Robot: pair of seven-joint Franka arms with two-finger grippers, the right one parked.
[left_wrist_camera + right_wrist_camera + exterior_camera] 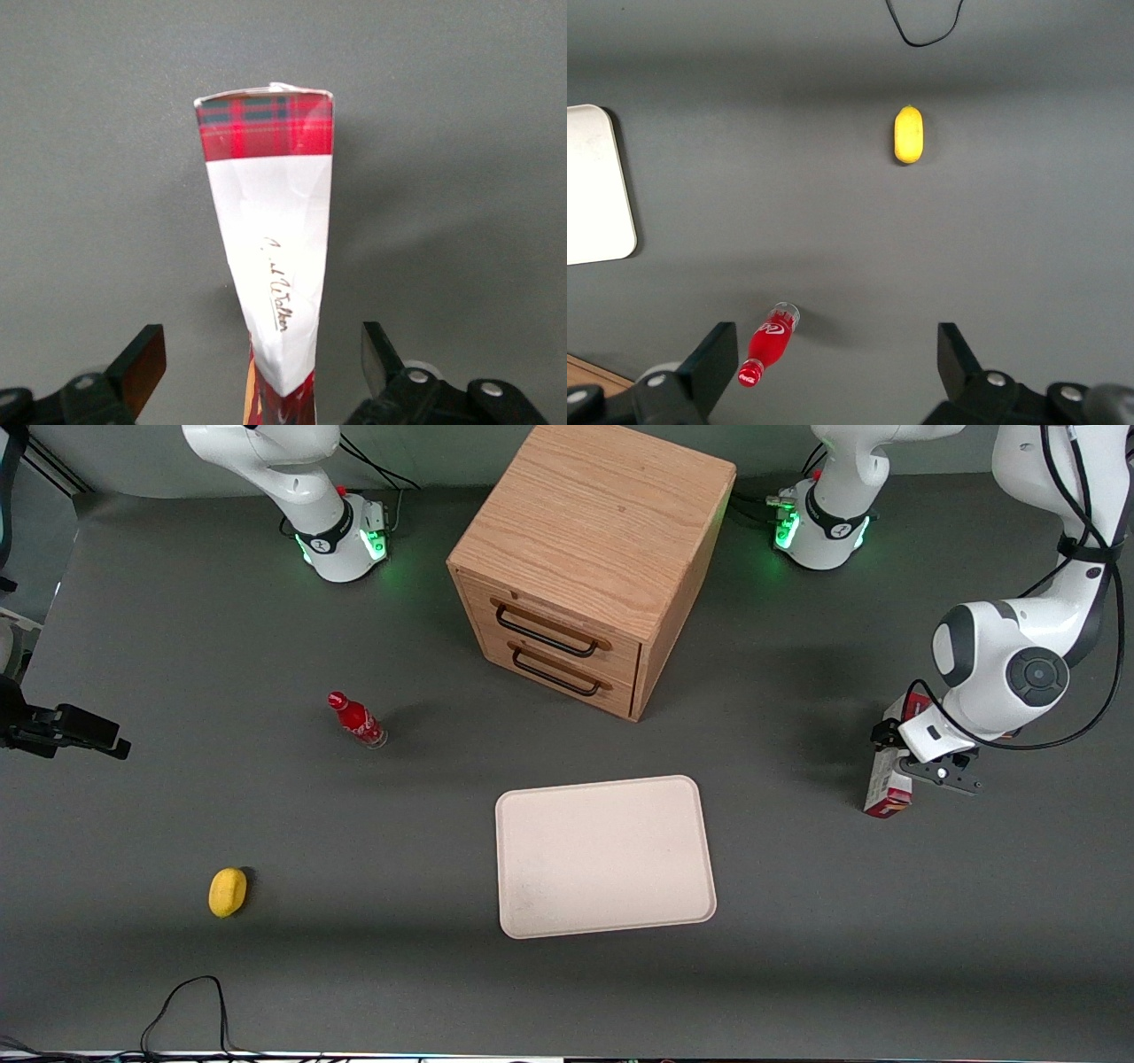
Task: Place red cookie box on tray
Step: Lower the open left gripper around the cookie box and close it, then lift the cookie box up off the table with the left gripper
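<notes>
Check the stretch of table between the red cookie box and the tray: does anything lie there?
Nothing: the front view shows bare grey table between the red cookie box and the tray. The open end effector straddles the box.

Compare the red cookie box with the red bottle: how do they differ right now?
The red cookie box is a slim tartan carton standing between the open pincer's fingers at the working arm's end; the red bottle is small, round, and free toward the parked arm's end, farther from the tray. Both are red and off the tray.
</notes>
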